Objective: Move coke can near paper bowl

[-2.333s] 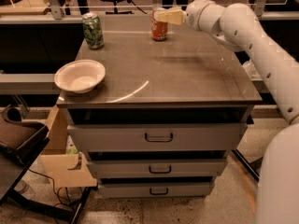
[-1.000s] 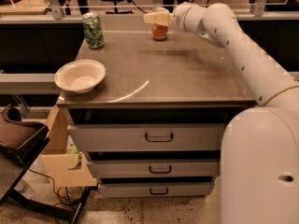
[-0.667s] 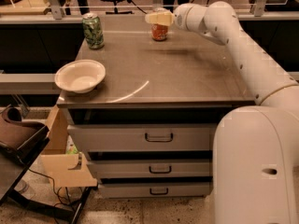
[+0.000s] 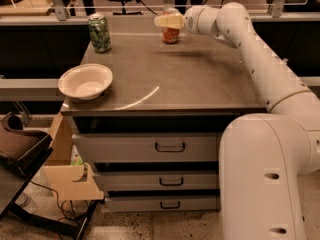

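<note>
The coke can point(image 4: 171, 35), orange-red with white markings, stands upright at the far edge of the grey cabinet top point(image 4: 200, 79), right of centre. My gripper point(image 4: 168, 21) reaches in from the right and sits at the can's top, covering its upper part. The paper bowl point(image 4: 86, 81), shallow and off-white, sits at the near left corner of the top, well apart from the can.
A green patterned can point(image 4: 99, 32) stands at the far left of the top. My white arm point(image 4: 260, 59) crosses the right side. Three drawers point(image 4: 170, 147) face front below. A cardboard piece point(image 4: 70, 179) and a dark chair point(image 4: 20, 144) are low left.
The gripper has moved left from beside the can to over its top. The arm has swung closer to the camera. The can, bowl and green can have not moved.
</note>
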